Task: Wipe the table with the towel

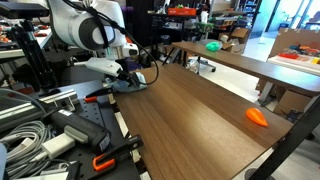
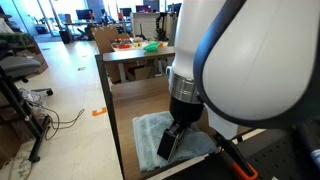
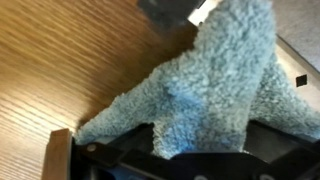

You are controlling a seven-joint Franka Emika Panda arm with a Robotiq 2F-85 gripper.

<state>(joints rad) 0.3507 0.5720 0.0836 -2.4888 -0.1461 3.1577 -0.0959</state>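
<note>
The towel [image 3: 220, 80] is fluffy and blue-grey, and lies on the brown wooden table [image 3: 60, 60]. In the wrist view a ridge of it is drawn up between my gripper's [image 3: 200, 150] fingers, but the gripper is still open. In both exterior views the towel [image 1: 131, 85] [image 2: 148, 130] sits at the table's end near the robot base, with the gripper [image 1: 124, 74] [image 2: 170, 142] pressed down on it. Most of the fingertips are in view on top of the cloth.
An orange object [image 1: 257, 116] lies near the table's [image 1: 190, 110] far edge. A second table [image 1: 240, 62] behind holds a green object [image 1: 213, 46]. Cables and clamps [image 1: 45, 135] crowd the bench by the robot base. The table edge [image 2: 108, 120] drops to the floor.
</note>
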